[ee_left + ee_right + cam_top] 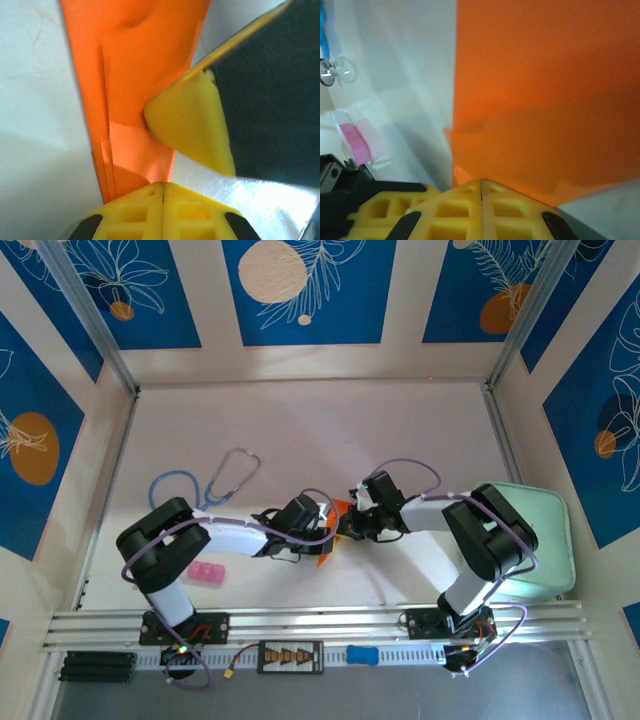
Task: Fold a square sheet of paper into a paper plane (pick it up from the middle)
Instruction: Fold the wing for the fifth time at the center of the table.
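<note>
The orange paper (324,558) lies folded at the table's middle, between both grippers. In the left wrist view the paper (135,60) is a long narrowing strip with layered creases along its left side. My left gripper (163,186) is shut, its tips resting on the strip's near end. A yellow finger (192,125) of the right gripper presses on the strip's right edge. In the right wrist view my right gripper (481,184) is shut, with its tips on a broad flat face of the paper (545,90). From above, the left gripper (328,532) and right gripper (347,525) nearly touch.
A small pink block (205,573) sits near the left arm's base. It also appears as the pink block (354,140) in the right wrist view. A blue stethoscope (215,485) lies left of centre. A pale green tray (545,540) stands at the right edge, behind the right arm.
</note>
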Controlling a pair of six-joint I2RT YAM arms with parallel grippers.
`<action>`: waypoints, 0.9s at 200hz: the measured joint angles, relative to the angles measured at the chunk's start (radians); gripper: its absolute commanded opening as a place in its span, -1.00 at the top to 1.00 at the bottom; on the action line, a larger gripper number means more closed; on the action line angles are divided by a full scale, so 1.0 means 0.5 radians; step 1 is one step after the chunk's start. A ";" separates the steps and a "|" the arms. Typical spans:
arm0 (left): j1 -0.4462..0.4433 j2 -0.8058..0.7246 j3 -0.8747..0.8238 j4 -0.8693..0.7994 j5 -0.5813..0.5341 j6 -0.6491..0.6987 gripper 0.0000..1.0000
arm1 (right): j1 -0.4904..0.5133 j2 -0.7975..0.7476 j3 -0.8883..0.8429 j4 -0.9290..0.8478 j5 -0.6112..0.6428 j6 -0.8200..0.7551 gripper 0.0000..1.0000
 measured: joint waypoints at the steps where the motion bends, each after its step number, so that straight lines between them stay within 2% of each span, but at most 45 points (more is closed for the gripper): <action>1: 0.000 0.000 0.000 0.000 0.000 0.001 1.00 | -0.002 0.001 0.000 0.000 -0.004 0.001 0.95; 91: 0.001 0.021 -0.025 0.087 0.044 0.014 1.00 | -0.284 0.097 0.017 0.089 -0.206 0.024 0.94; 180: 0.002 0.021 -0.039 0.114 0.050 0.014 1.00 | -0.575 0.183 0.143 0.058 -0.169 0.024 0.93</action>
